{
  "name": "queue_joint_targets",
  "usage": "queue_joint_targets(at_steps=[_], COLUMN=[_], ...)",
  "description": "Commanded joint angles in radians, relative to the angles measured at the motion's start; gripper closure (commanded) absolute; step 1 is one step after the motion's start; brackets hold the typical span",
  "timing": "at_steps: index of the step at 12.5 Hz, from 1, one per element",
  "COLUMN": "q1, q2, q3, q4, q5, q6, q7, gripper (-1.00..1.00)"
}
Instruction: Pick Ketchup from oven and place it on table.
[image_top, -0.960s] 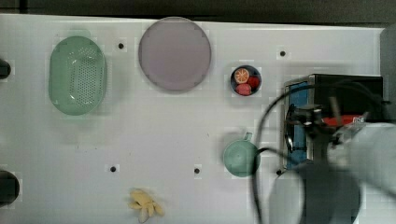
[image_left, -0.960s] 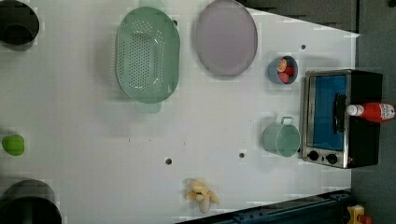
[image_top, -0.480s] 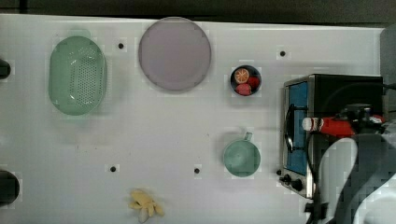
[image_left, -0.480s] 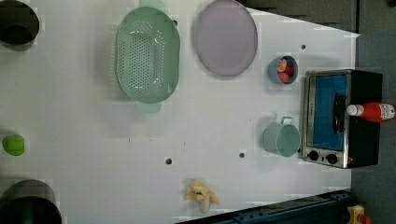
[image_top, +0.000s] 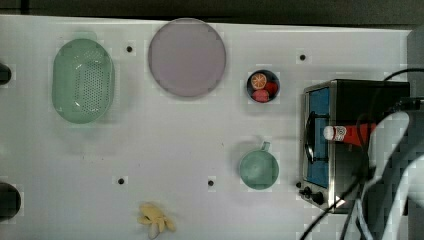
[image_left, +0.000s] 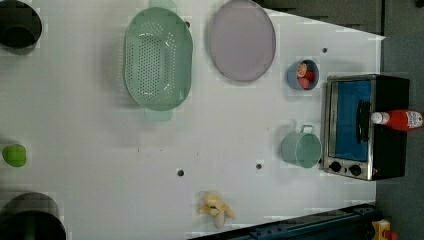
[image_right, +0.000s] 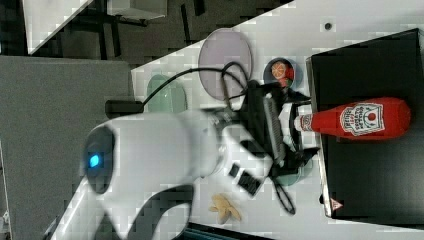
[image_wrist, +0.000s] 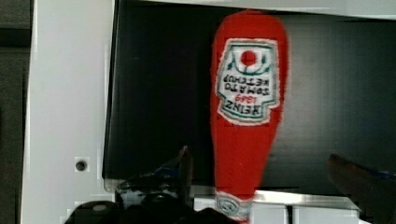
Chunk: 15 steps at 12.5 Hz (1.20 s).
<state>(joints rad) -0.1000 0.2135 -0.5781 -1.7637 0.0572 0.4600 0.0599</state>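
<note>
Fingers (image_wrist: 184, 161) spread wide, released, hovering above the Ketchup (image_wrist: 246, 116) without touching it; the bottle lies on its side atop the black oven (image_wrist: 159, 93), above the white tabletop (image_wrist: 70, 93).

A robot arm with a smooth, rounded white plastic shell (image_right: 165, 145), thick and tubular like a bent pipe. One joint cap is dark grey and disc-shaped, with a small glowing blue light (image_right: 94, 161) at its centre. Toward the wrist sits a black block with ribbed, finned sides and small white rectangular panels. Thin black cables (image_right: 225, 75) loop out from this block at about twelve o'clock and trail away in a long arc. The black gripper (image_wrist: 275, 186) ends in two dark, pointed fingers (image_wrist: 183, 163) with a faint blue edge.
</note>
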Motion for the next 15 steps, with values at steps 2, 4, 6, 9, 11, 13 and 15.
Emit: queue_joint_targets(at_steps=[2,4,6,9,11,13,15], q1=[-0.02,-0.037,-0.043,-0.048,-0.048,-0.051,-0.051], q2=[0.085,0.131,0.164,0.199,0.209,0.212,0.211], q3=[-0.036,-0.036,-0.036,-0.035,-0.035,-0.035,-0.035], q4=[-0.01,-0.011,-0.011,-0.013,-0.014,-0.016,-0.014], q5=[0.074,0.098,0.131,0.179,0.179,0.179,0.179], q6=[0.103,0.112,0.117,0.155,0.173,0.169,0.169], q7=[-0.001,-0.001,-0.001,-0.001,-0.001,-0.001,-0.001], gripper=[-1.0,-1.0,-1.0,-1.0,-1.0,-0.69,-0.27])
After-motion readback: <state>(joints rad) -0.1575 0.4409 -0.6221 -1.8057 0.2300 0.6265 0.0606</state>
